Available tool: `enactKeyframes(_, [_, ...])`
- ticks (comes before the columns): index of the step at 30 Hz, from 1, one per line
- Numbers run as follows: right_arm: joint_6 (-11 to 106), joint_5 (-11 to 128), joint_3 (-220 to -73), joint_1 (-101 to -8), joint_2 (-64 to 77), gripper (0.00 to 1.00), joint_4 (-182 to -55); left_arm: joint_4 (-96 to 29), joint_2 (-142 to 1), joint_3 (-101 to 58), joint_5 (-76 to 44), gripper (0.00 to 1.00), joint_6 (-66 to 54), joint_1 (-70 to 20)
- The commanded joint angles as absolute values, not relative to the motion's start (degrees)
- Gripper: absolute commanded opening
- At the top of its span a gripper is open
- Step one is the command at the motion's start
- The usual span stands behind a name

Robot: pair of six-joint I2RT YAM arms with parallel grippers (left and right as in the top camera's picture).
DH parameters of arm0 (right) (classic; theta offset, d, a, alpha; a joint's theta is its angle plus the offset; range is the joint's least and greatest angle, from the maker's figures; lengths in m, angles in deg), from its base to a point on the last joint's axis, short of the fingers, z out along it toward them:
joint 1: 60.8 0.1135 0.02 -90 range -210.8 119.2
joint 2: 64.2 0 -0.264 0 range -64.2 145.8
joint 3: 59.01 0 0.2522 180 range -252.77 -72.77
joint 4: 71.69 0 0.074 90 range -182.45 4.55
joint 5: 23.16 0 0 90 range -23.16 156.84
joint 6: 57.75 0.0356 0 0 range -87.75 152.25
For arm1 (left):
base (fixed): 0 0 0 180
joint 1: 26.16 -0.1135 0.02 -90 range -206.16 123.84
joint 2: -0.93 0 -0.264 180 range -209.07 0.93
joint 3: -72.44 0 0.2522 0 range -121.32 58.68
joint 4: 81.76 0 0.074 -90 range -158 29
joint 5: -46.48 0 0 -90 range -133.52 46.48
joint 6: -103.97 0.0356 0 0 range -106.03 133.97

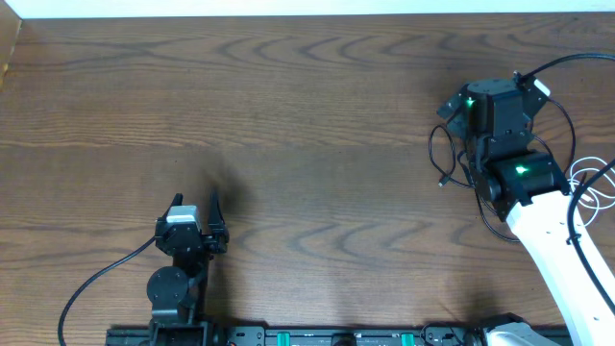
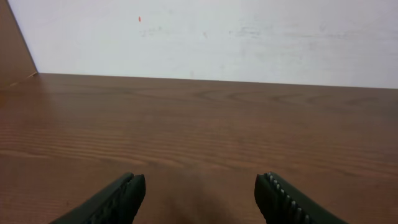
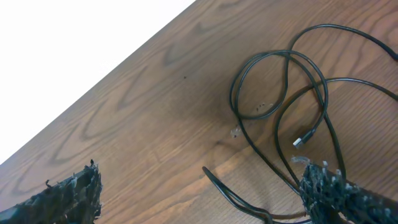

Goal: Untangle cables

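Right wrist: right end effector (image 3: 202, 183) spread wide, gripping nothing, well above the bench (image 3: 143, 106). Past its fingers, to the right, black cables (image 3: 278, 74) in overlapping loops, with a small plug end (image 3: 303, 138) lying inside one loop. Strands passing beneath the right-hand finger (image 3: 336, 196); contact impossible to tell.

Overhead: the same black loops on the right part of the bench, just left of the right arm's wrist. White cord (image 1: 581, 180) coiled at the right edge, on the other side of the white arm link.

Left wrist: left end effector (image 2: 200, 186) likewise open and holding nothing, at the near left of the bench, well apart from all cables, facing the far edge and a pale wall (image 2: 249, 37).
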State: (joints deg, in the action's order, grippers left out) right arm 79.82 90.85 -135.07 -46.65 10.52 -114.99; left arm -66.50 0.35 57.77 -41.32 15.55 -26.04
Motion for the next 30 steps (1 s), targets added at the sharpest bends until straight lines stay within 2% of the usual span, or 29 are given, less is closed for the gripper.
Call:
enactKeyframes(1, [79.8, 91.7, -135.6, -46.5, 10.1, 0.99, -115.7, -63.8, 0.7, 58.4, -43.6, 0.63, 16.5, -25.9])
enactKeyframes(12, [79.6, 96.0, -135.3, -46.5, 10.1, 0.99, -116.4, -63.8, 0.7, 58.4, -43.6, 0.63, 16.5, -25.9])
enactKeyframes(24, [58.1, 90.2, -134.7, -46.5, 9.2, 0.99, -106.2, -63.8, 0.7, 58.4, -43.6, 0.63, 16.5, -25.9])
enactKeyframes(30, [54.9, 90.5, -130.7, -46.5, 6.1, 0.99, -105.8, -63.8, 0.7, 58.4, -43.6, 0.63, 16.5, -25.9])
